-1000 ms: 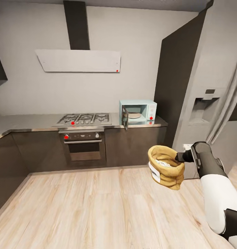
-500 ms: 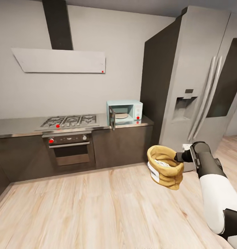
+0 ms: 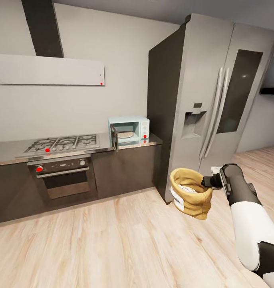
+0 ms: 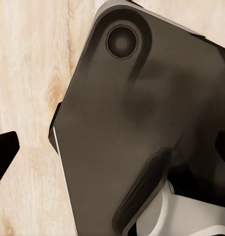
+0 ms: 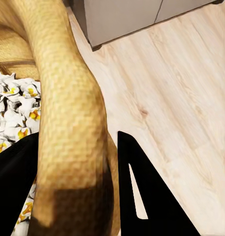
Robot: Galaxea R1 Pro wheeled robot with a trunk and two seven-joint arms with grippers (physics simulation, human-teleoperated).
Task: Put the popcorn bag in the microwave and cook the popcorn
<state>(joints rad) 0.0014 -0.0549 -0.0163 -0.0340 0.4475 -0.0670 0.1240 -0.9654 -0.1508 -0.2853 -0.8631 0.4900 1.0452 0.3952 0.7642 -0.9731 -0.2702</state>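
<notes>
Popcorn bag is carried in the air over the wooden floor, in front of the fridge and well apart from the microwave. It is held at its rolled rim by the right gripper, whose jaws are closed on the burlap with one finger inside and one outside, as seen in the right wrist view. Pale popcorn is visible in the mouth of the sack. The microwave is seen at the right end of the countertop, with its door swung open.

For the carry to go well, the sack should be kept upright so that nothing is spilled, and the base should be brought squarely before the open cavity, clear of the door's edge. The state of the left gripper cannot be told from the left wrist view, where dark robot housing is shown.
</notes>
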